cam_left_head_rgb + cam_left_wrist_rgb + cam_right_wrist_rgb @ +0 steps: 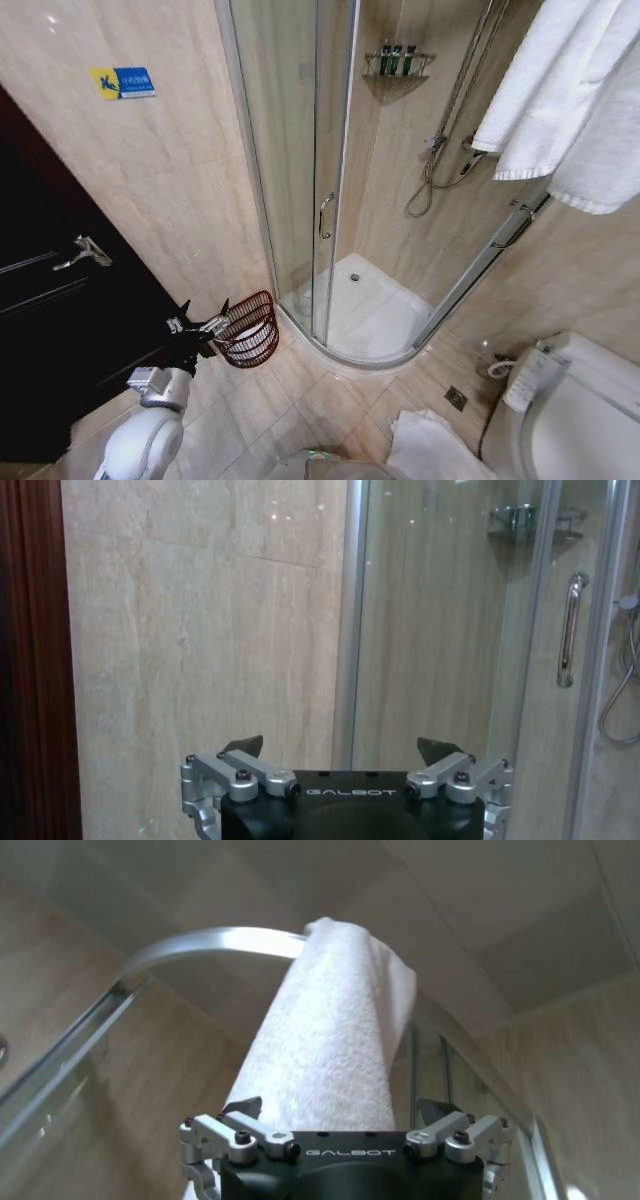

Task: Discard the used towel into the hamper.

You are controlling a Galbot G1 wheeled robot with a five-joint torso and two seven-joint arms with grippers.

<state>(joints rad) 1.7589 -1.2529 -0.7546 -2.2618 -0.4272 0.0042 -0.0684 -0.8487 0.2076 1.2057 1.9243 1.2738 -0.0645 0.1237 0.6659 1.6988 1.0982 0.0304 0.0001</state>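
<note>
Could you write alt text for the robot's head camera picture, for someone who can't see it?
Seen from above in a tiled bathroom, the robot's left gripper, jaws open, hovers beside a reddish-brown wicker hamper on the floor by a glass shower stall. A white towel hangs at upper right; another white towel lies on the floor near the toilet.

towel (560, 90): cut off top-right | hamper (250, 330): contents perhaps white, unclear

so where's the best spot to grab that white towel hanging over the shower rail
Probably the hanging part of the white towel just below the curved rail. It drapes as a thick folded band straight ahead of the right gripper, whose jaws stand open either side, so closing across its width from the front should work.
</note>
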